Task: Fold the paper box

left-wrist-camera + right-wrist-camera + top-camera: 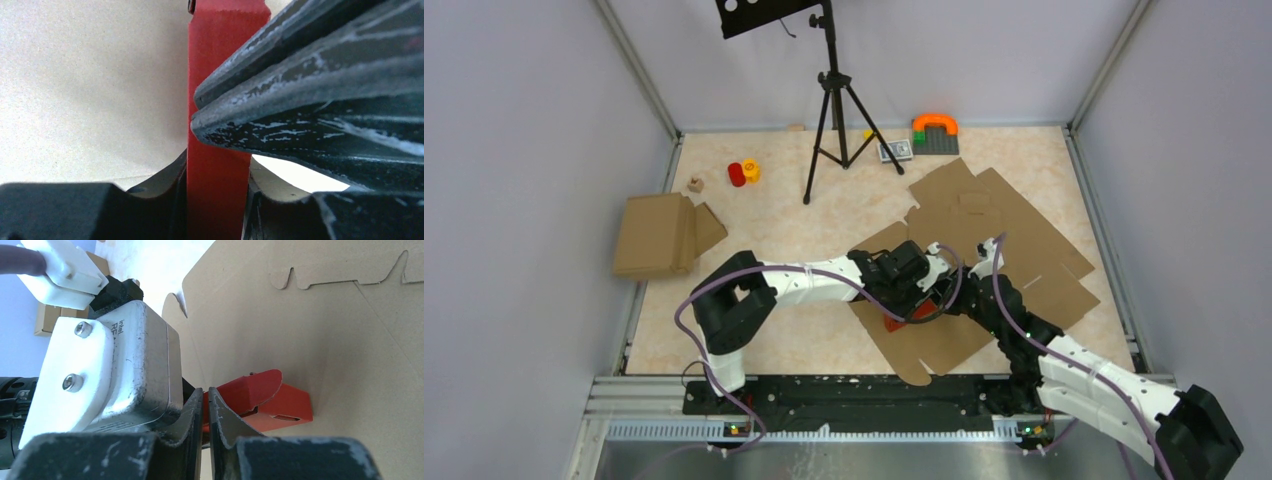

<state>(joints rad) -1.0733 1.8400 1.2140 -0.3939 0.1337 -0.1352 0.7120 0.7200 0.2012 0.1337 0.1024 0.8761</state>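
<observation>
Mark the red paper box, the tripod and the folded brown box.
paper box [290, 402]: right wrist view, its red side panel.
tripod [833, 84]: top external view, hub where legs meet.
folded brown box [656, 234]: top external view, middle of its top face.

Left arm [804, 282] stretches rightward and right arm [1074, 360] angles up-left, wrists meeting mid-table. Left gripper [216, 200] clamps the box [290, 405]. Right gripper [206, 412] pinches its edge, jaws nearly touching.

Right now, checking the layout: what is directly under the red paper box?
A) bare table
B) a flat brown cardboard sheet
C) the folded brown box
B: the right wrist view shows the paper box against the flat brown cardboard sheet.
</observation>
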